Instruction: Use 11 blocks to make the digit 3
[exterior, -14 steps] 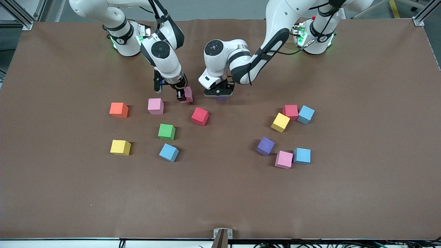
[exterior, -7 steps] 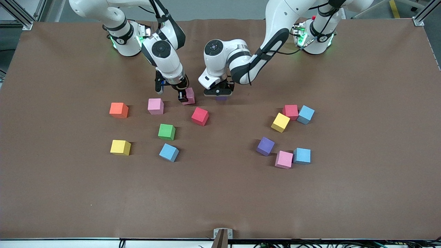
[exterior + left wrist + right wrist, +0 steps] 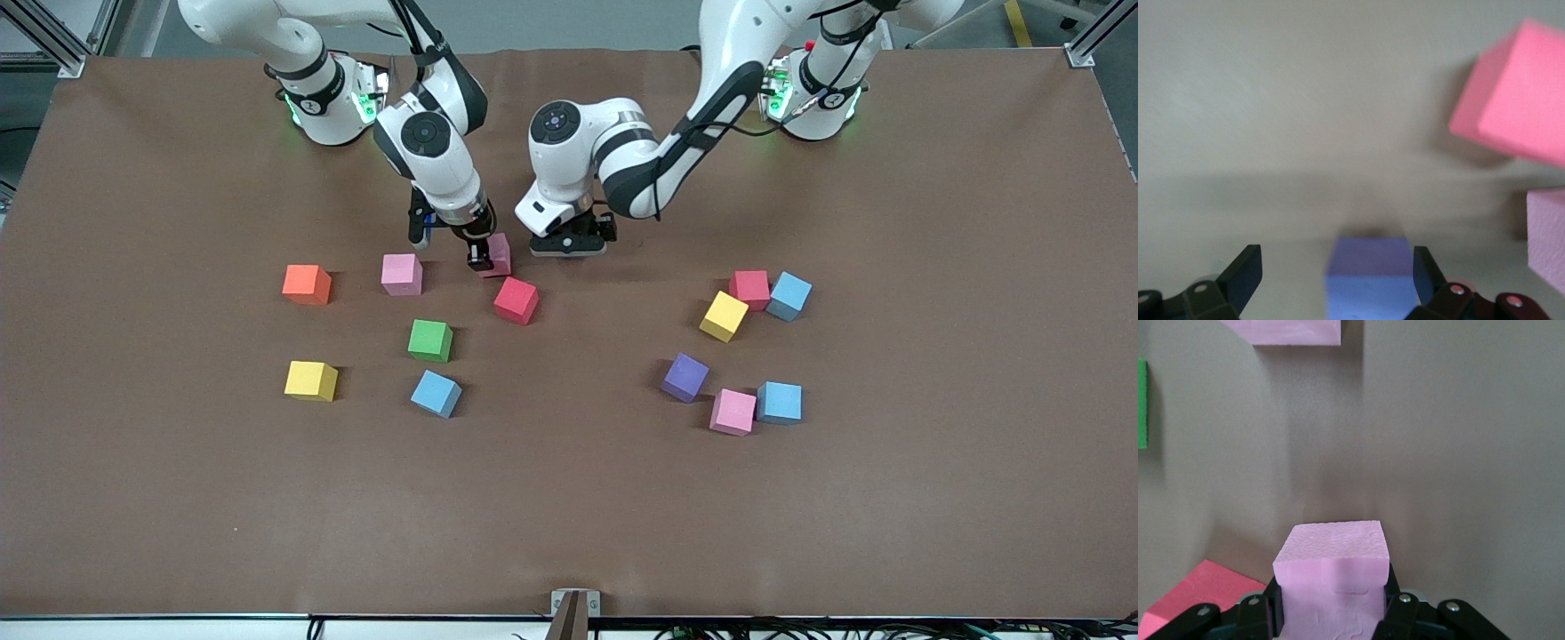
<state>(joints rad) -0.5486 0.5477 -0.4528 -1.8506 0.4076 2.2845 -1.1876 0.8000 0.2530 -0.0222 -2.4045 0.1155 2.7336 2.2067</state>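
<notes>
Your right gripper [image 3: 487, 258] is clamped on a pink block [image 3: 1333, 583], a matte foam cube with a faintly grainy face and crisp edges, pinched on two opposite sides between the black fingers and held just over the mat near the middle of the table [image 3: 569, 498]. Your left gripper [image 3: 570, 246] has its jaws spread wide, and in the left wrist view a purple block [image 3: 1371, 277] sits close by the right-hand finger with a wide gap only on its left, so nothing is gripped there; in the front view that cube is hidden under the hand. Just beside the held pink cube, nearer the front camera, a red block [image 3: 516, 300] lies turned at an angle. Toward the right arm's end you can see another pink block [image 3: 402, 274], an orange cube [image 3: 307, 284], a green block [image 3: 430, 340], a yellow block [image 3: 311, 380] and a light blue block [image 3: 436, 393], all standing apart from one another. Toward the left arm's end two tight clusters lie: a second red block [image 3: 750, 288] touching a light blue block [image 3: 789, 296] and a yellow block [image 3: 724, 316], and nearer the camera a purple block [image 3: 685, 377] just beside a pink block [image 3: 733, 412] that touches a light blue block [image 3: 780, 402]. All the cubes look equal in size, flat-coloured and unmarked.
</notes>
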